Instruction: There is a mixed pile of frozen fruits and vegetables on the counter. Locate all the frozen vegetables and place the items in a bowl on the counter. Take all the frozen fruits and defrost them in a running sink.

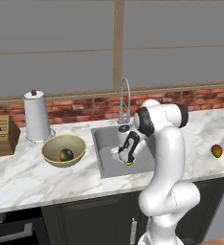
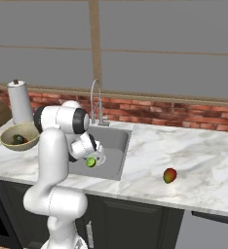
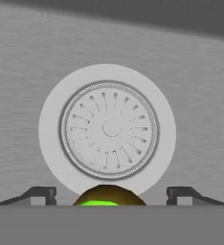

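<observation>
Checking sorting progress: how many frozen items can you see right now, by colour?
Lime green: 1, the lime-green ball at the gripper over the sink.
Dark green: 1, the dark green lump in the bowl.
Red-yellow-green: 1, the oval fruit on the counter.
Total: 3

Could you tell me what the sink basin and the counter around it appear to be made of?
The sink looks like brushed steel: grey with fine horizontal streaks around the round drain. The counter looks like polished white marble with grey veins, though it could be imitation stone.
</observation>
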